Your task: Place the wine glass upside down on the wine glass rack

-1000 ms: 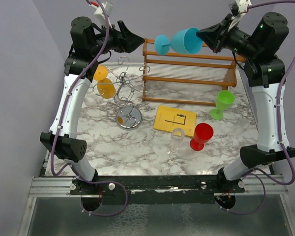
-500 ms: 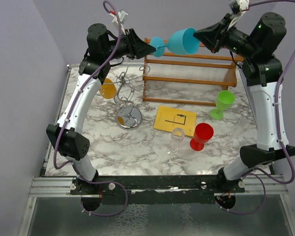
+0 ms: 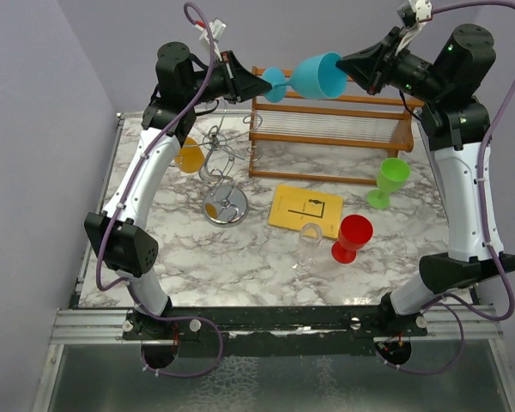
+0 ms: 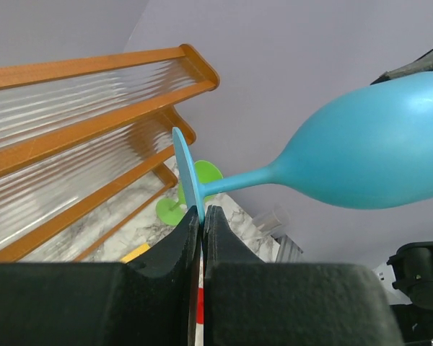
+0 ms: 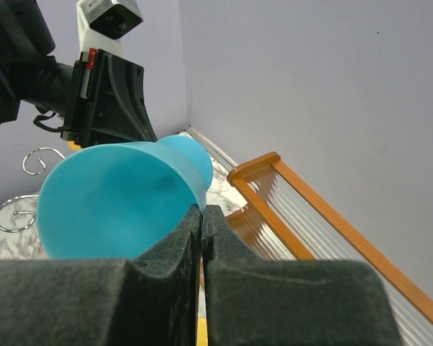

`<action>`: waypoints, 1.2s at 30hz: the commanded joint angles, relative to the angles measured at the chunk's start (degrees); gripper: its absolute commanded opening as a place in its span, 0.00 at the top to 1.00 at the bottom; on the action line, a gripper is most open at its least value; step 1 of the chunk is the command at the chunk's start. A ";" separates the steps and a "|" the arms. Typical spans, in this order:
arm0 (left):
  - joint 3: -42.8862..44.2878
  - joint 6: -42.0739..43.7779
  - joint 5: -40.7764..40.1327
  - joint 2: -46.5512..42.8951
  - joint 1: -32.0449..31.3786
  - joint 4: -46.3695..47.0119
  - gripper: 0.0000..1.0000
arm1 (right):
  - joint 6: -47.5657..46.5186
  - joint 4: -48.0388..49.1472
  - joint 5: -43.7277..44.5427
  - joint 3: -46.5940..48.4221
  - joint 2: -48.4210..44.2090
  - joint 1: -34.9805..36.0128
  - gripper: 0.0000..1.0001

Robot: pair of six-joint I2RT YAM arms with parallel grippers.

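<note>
The wine glass [image 3: 313, 75] lies level over the far edge of the tabletop [image 3: 240, 253]. Its foot is clenched in the left pincer [image 3: 264, 83] and its rim in the right pincer [image 3: 348, 64]. The wine glass rack [image 3: 221, 163] stands below, leftward.

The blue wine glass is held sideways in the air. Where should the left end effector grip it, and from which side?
Probably the flat foot of the blue wine glass, from the left arm's side: the glass lies level, foot toward the left end effector, rim in the right end effector. A thin edge suits a pinch and leaves the stem free for the wire rack.
</note>
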 commanded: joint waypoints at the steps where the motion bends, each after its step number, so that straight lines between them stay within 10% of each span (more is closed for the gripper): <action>1: -0.11 0.00 2.61 0.00 -0.33 3.58 1.00 | 0.25 2.21 -0.95 -1.50 -1.93 -0.24 0.99; 16: 2.64 3.61 2.35 -4.15 15.23 0.49 1.00 | -8.29 -2.04 5.37 -4.26 -4.96 -0.24 0.51; 25: 13.53 37.79 -24.26 -7.62 21.51 -19.40 1.00 | -17.90 -3.49 12.62 -11.43 -6.68 -0.29 0.39; 36: 14.01 71.76 -52.15 -7.92 17.51 -18.77 1.00 | -23.64 -2.45 16.22 -24.47 -9.99 -0.24 0.16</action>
